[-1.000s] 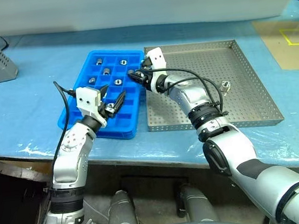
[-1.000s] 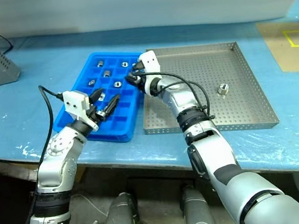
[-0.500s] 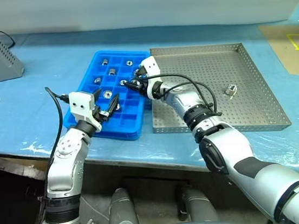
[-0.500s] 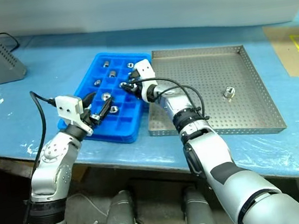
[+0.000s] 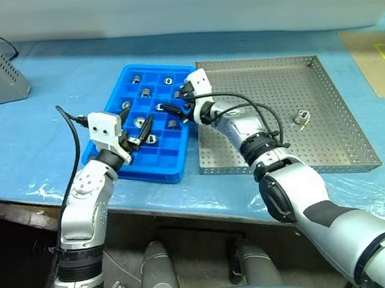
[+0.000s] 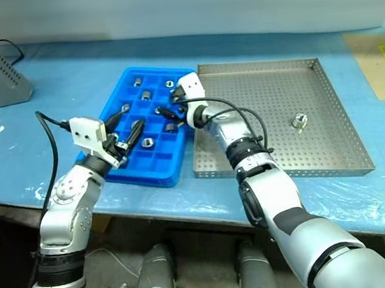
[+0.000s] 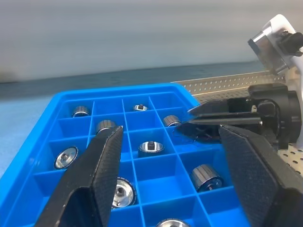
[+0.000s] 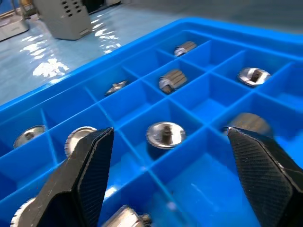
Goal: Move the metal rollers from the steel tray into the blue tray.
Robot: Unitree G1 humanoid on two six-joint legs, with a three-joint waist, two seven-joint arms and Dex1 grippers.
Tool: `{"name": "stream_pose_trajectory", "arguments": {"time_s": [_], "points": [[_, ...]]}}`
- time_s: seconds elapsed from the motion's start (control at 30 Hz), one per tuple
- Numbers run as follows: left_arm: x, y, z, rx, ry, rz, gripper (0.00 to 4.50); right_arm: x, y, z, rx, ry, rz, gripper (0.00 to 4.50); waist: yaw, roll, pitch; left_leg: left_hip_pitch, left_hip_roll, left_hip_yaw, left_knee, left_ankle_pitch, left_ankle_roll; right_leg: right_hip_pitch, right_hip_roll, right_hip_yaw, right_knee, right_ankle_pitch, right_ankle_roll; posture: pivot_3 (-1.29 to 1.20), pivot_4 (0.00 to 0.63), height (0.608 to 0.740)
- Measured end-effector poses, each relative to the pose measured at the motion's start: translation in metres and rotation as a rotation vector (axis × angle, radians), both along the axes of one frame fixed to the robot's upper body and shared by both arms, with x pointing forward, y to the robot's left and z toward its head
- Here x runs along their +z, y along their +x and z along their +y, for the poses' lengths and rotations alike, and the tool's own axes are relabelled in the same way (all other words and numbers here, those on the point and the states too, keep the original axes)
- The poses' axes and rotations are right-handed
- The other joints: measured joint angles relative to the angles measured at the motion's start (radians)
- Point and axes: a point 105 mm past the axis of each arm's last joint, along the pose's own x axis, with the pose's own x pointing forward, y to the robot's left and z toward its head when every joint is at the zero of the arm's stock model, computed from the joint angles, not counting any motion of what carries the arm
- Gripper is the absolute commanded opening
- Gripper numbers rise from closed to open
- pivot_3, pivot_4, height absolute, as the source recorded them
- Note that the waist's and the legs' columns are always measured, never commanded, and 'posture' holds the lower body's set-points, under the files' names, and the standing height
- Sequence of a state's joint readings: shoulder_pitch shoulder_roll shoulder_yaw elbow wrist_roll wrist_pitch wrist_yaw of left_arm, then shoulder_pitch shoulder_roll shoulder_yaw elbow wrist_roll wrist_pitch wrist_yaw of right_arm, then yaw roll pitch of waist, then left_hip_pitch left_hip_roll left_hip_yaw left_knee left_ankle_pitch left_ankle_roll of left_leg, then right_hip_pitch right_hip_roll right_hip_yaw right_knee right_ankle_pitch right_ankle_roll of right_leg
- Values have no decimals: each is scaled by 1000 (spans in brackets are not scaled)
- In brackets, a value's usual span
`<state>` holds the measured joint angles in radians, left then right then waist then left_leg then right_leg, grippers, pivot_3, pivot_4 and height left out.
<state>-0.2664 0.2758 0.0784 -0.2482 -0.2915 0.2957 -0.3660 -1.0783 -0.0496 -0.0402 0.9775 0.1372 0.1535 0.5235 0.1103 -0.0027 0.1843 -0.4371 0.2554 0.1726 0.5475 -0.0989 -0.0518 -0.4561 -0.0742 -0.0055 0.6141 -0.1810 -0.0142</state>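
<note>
The right gripper (image 5: 168, 109) hangs over the blue tray (image 5: 106, 130), fingers wide apart and holding nothing. The left gripper (image 5: 140, 133) is open and empty too. Rollers (image 5: 145, 93) sit in the compartments. One roller (image 5: 302, 116) lies in the steel tray (image 5: 335, 161).

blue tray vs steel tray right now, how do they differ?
The blue tray is bright plastic split into a grid of square compartments; the steel tray is silver metal with one open perforated floor. The blue tray is narrower, the steel tray wider. Several metal rollers sit in the blue tray's compartments; the steel tray holds a single roller. Both lie flat, side by side, on the blue-covered table.
</note>
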Motion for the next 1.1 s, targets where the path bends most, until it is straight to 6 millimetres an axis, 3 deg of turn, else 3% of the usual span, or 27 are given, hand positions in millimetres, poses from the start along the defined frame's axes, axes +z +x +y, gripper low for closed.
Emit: {"name": "stream_pose_trajectory", "arguments": {"time_s": [0.17,0.37,0.5,0.63,0.83,1.1], "points": [[-6,2,-5,-15,-11,23,3436,22,15,-55,-172,7,-81,3956,1,0,0,2,0,0,1,0,-1,0,0,3,5,0,0,78,150,740],[-7,12,-19,-78,-14,36,3436,34,17,-106,-312,12,-135,3956,-7,0,0,5,-1,0,2,1,-2,0,0,5,9,0,0,-2,150,740],[-6,18,-31,-132,-17,31,3436,41,17,-130,-397,-5,-154,3956,-16,0,0,6,-3,1,6,1,-2,0,0,5,10,0,1,-55,150,740],[-6,23,-37,-168,-12,30,3436,32,13,-154,-461,-31,-116,3956,-20,0,0,6,-4,1,7,1,-1,0,1,7,9,0,1,-91,150,740],[-6,29,-48,-218,-16,33,3436,8,8,-173,-535,-61,-23,3956,-34,0,0,6,-4,2,9,0,-1,0,1,7,9,0,1,-91,150,740],[-3,33,-59,-266,-25,25,3436,-1,1,-204,-631,-92,15,3956,-46,0,-1,6,-5,2,14,0,1,1,1,9,9,1,2,-173,150,740]]}}
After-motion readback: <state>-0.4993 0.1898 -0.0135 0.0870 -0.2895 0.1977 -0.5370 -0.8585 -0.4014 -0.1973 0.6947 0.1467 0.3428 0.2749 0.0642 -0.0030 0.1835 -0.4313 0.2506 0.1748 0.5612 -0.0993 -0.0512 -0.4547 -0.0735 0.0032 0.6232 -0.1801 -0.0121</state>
